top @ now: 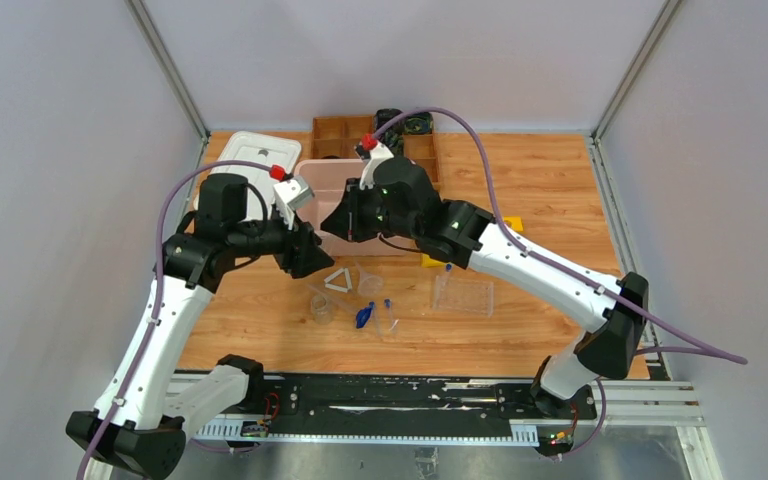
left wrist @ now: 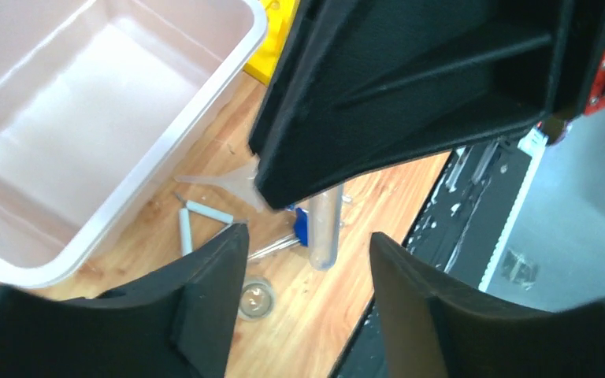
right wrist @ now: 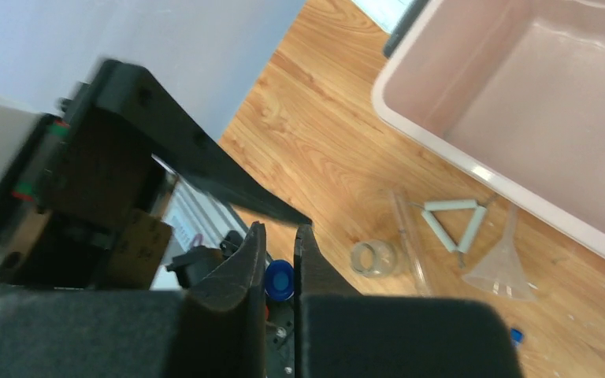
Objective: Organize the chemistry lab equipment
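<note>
Where the wood-grain table [top: 560, 180] lies nearest the arm bases, loose glassware is scattered: a squat clear beaker [right wrist: 373, 258], a white triangle [right wrist: 453, 223] of three rod-like sides, a clear funnel [right wrist: 502, 268] on its side, a small blue piece [top: 363, 318] and a spare tube [right wrist: 406, 228] lying flat. A clear flat rack [top: 463, 294] sits apart to their right. Just above them the two black grippers meet. The left gripper [left wrist: 307, 234] has its fingers spread well apart, with nothing touching either. The right gripper [right wrist: 281, 230] has its fingers pinched nearly together. Only its own wrist view shows a round blue cap [right wrist: 280, 280] lodged in the slit between them, while the left wrist view alone shows the clear tube [left wrist: 324, 228] reaching out from under that gripper's tip, over the table. From above, the arms hide that tube. Beyond stands a smooth pale-pink plastic bin [left wrist: 165, 150], with a yellow block [top: 430, 262] just beside its corner. Farthest back are a white lidded box [top: 245, 160] and a wooden compartment tray [top: 335, 135].
</note>
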Tool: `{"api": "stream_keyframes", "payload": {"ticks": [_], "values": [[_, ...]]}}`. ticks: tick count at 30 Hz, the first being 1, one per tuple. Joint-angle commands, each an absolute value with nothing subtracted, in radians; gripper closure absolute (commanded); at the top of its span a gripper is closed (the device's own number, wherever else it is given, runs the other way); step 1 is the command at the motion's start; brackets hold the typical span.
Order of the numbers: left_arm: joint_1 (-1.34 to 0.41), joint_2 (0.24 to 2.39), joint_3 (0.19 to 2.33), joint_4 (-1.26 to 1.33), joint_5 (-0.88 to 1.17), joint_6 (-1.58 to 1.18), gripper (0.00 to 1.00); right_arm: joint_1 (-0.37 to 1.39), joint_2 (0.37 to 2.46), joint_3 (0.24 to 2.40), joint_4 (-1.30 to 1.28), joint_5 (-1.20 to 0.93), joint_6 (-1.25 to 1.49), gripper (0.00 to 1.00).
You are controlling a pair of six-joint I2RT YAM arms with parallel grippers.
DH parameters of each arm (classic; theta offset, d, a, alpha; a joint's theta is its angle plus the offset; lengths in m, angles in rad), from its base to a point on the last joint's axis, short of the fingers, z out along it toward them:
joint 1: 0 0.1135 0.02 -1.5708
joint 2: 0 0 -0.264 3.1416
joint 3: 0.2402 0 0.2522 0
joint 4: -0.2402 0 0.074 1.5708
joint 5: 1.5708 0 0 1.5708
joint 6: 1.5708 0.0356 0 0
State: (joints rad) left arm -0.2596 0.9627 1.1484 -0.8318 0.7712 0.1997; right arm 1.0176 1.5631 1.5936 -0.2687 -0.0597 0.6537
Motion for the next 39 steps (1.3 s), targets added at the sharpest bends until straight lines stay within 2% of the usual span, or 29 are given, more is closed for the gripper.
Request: {"api": "stream_keyframes", "payload": {"ticks": [1, 2, 3, 4, 12, 19, 39], "values": [[-0.26, 0.945, 1.151, -0.821, 0.712, 0.203, 0.18, 0.983, 1.481, 1.538, -0.361, -0.04, 0.61, 1.0], [-0.26, 0.944, 1.152, -0.821, 0.7, 0.202, 0.07, 0.976, 1.454, 1.511, -0.371, -0.015, 0.595, 1.0], [-0.26, 0.943, 1.154, -0.821, 0.683, 0.199, 0.01, 0.972, 1.426, 1.48, -0.386, 0.028, 0.576, 1.0], [-0.26, 0.943, 1.155, -0.821, 0.668, 0.197, 0.0, 0.969, 1.397, 1.448, -0.401, 0.078, 0.557, 1.0], [-0.261, 0.945, 1.164, -0.822, 0.588, 0.198, 0.0, 0.958, 1.125, 1.064, -0.439, 0.426, 0.441, 1.0], [-0.26, 0.96, 1.162, -0.822, 0.581, 0.183, 0.0, 0.958, 1.002, 0.772, -0.261, 0.474, 0.422, 1.0], [-0.261, 0.961, 1.157, -0.832, 0.577, 0.197, 0.0, 0.96, 1.087, 0.598, -0.008, 0.556, 0.4, 1.0]]}}
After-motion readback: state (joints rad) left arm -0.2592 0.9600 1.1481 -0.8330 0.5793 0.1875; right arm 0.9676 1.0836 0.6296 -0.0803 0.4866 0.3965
